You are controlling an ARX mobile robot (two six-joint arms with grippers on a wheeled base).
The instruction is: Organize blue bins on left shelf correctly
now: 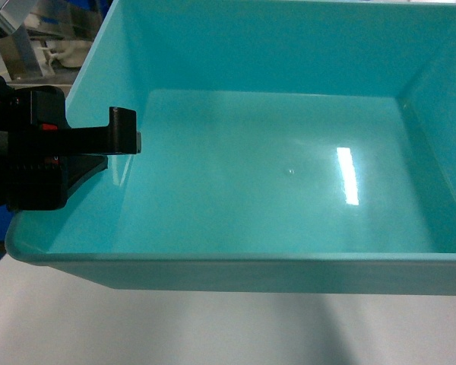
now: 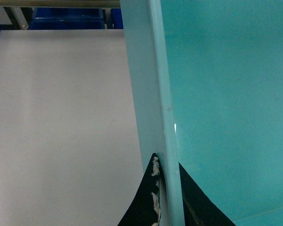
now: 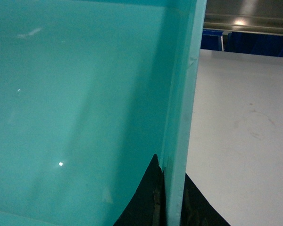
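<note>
- Turquoise bin point(image 1: 289, 175) filled the head view, held above the pale tabletop point(image 1: 137, 327), glossy bottom bare.
- Left gripper point(image 1: 125, 137) clamped over the bin's left wall, one finger inside, one outside.
- Right gripper point(image 3: 172, 197) pinched the opposite wall, a black finger on each side of the rim.
- Dark blue bins point(image 3: 254, 42) sat beyond the table's far edge.

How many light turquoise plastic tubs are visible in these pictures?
1. The light turquoise plastic tub is held up over the pale grey table, its side walls clamped by both grippers. Others may be hidden behind it.
</note>
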